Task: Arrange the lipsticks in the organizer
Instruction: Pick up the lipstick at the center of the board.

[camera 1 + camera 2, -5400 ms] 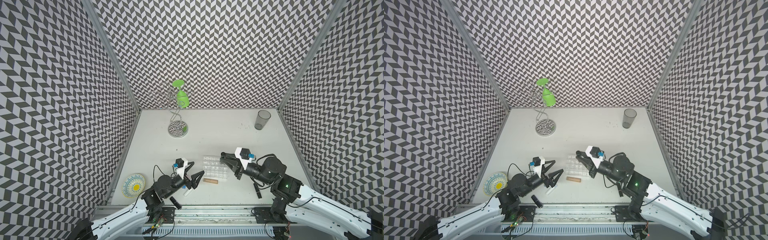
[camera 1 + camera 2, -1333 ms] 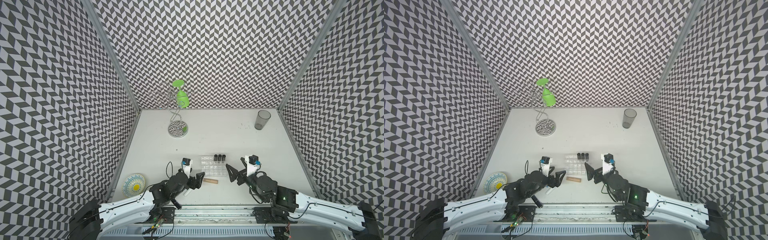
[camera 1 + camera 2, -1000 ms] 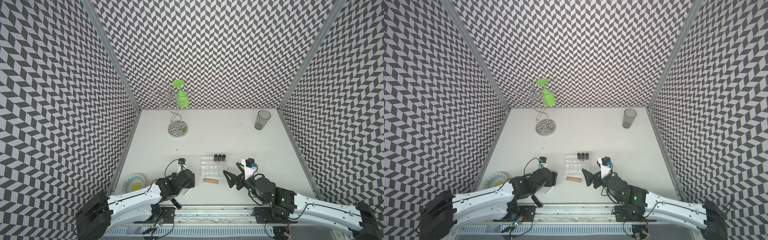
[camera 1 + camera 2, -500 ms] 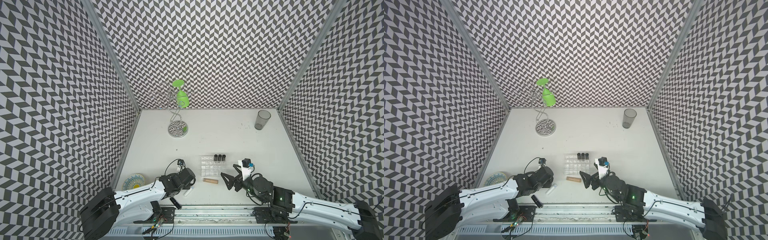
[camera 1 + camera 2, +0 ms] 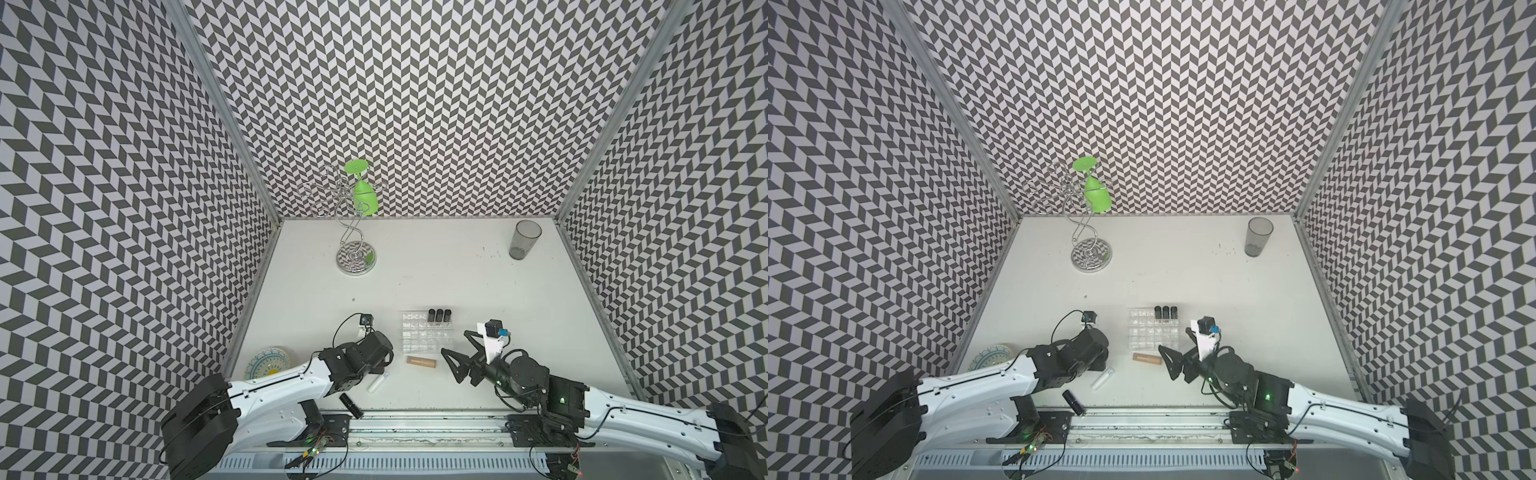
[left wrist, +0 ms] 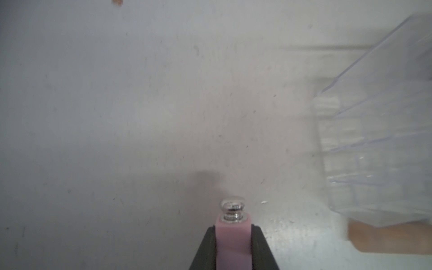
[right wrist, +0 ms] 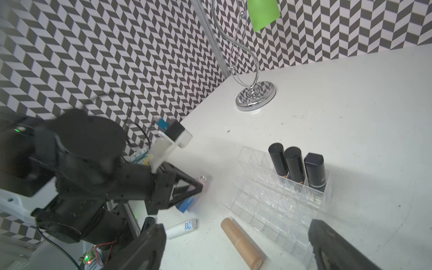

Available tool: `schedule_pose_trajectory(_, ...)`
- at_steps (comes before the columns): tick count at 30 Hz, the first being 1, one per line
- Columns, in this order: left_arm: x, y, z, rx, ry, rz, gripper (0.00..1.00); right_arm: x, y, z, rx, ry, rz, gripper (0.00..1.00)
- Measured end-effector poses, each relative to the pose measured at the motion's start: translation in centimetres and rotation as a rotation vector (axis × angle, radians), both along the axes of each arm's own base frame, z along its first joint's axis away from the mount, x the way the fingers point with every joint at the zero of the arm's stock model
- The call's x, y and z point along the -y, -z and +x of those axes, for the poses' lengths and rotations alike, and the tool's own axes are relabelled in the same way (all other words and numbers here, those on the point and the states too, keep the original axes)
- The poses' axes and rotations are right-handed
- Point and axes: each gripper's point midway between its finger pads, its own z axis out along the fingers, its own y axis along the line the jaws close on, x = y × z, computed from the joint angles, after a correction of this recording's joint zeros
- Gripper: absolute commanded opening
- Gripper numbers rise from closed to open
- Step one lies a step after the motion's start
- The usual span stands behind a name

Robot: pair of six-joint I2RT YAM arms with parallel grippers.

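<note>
The pink and blue lipstick [image 6: 233,242] sits pinched between the jaws of the left gripper [image 7: 198,187], low over the table [image 5: 478,282] just beside the organizer [image 5: 424,341]. The grip is near the pink end, leaving the silver knob clear, which I'd guess is so the tube can be stood up and lowered blue end first into a cell. Whether that lower end touches the table I cannot tell.

Three black lipsticks [image 5: 439,316] stand side by side in the far row, at the right end. The remaining cells look bare, though the clear plastic makes them hard to read. The tan lipstick [image 5: 421,362] lies flat against the near edge, with the right gripper [image 5: 455,343] spread wide just beside it, probably lining up for that one. The white lipstick [image 5: 378,382] and a fourth black lipstick [image 5: 351,405] lie nearer the front rail.

From above, the left wrist hides its own jaws and the held tube.
</note>
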Motion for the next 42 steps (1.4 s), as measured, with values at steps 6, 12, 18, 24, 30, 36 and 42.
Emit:
schedule_pose_trajectory(6,4.8,-11.1,1.7,0.313,0.178,-0.332,0.00,-1.4,-1.1,-1.3,0.030,-0.108,0.035,1.00)
schedule_pose_trajectory(12,7.9,-17.6,-0.7,0.525,0.452,-0.588,0.00,-3.5,-4.6,-4.3,0.109,-0.334,0.161,0.96)
schedule_pose_trajectory(18,9.7,-19.7,-4.1,0.607,0.712,-0.723,0.00,-5.0,-6.6,-5.9,0.136,-0.503,0.204,0.89)
schedule_pose_trajectory(24,9.7,-21.9,-7.1,0.692,0.882,-0.822,0.00,-5.6,-8.5,-4.2,0.144,-0.547,0.246,0.77)
schedule_pose_trajectory(30,9.5,-22.8,-8.1,0.744,0.935,-0.856,0.00,-7.8,-9.0,-4.7,0.114,-0.687,0.229,0.65)
schedule_pose_trajectory(36,9.5,-22.3,-8.2,0.747,0.946,-0.859,0.00,-8.7,-9.4,-5.1,0.126,-0.753,0.227,0.60)
schedule_pose_trajectory(42,9.2,-22.1,-8.2,0.761,0.941,-0.860,0.00,-9.3,-8.5,-4.9,0.112,-0.762,0.206,0.50)
